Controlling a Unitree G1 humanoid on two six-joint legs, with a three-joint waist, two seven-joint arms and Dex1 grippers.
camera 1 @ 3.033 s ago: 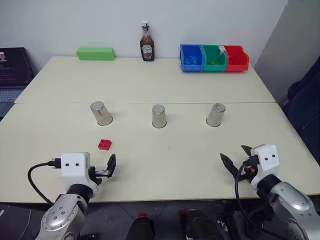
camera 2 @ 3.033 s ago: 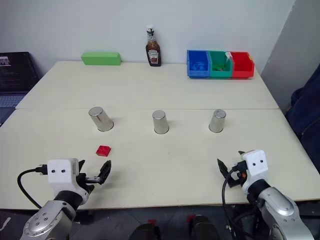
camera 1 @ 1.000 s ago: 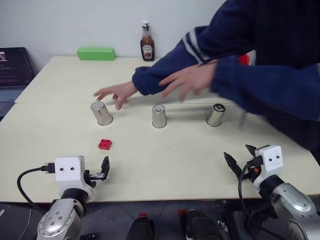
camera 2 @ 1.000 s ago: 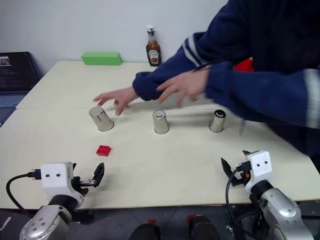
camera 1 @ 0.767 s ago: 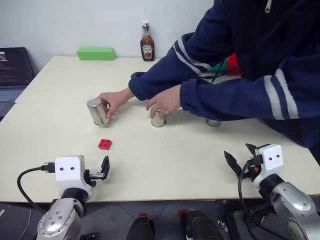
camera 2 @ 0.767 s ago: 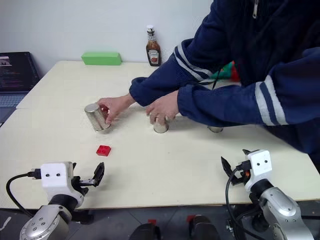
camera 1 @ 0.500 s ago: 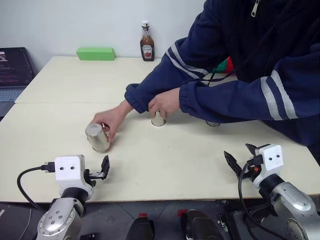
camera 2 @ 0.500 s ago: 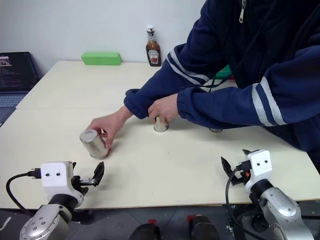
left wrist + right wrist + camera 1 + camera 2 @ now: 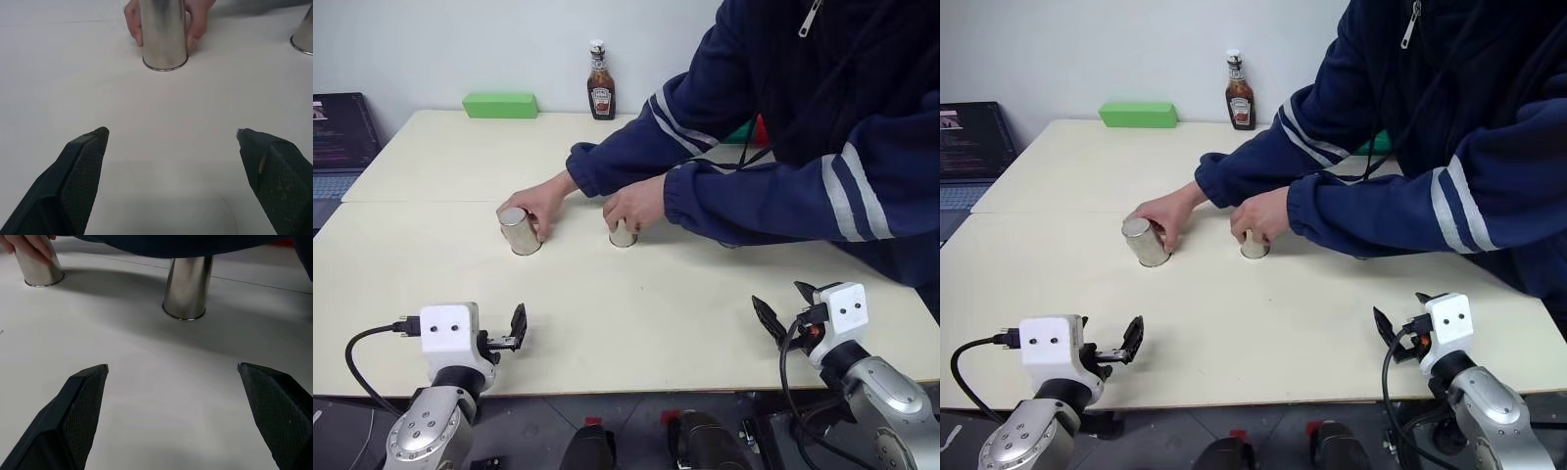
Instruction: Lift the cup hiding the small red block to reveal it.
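Note:
Three shiny steel cups stand upside down in a row across the table. A person's hand grips the left cup [image 9: 520, 231] [image 9: 163, 34]. The person's other hand rests on the middle cup [image 9: 623, 236] [image 9: 38, 270]. A blue sleeve largely covers the right cup [image 9: 188, 286]. The small red block is hidden. My left gripper [image 9: 514, 328] [image 9: 171, 139] stands open and empty at the near edge, facing the left cup from well short of it. At the near right, my right gripper [image 9: 781, 305] [image 9: 171, 369] is open and empty too, facing the right cup.
A person in a dark blue jacket [image 9: 803, 117] leans over the table from the far right, arms stretched across the row of cups. A ketchup bottle [image 9: 600, 83] and a green block [image 9: 500, 105] stand at the far edge. A laptop [image 9: 337, 132] is at far left.
The person's hands came in over the cups. One hand put the left cup over the red block, then slid it back into the row. Both grippers stayed still.

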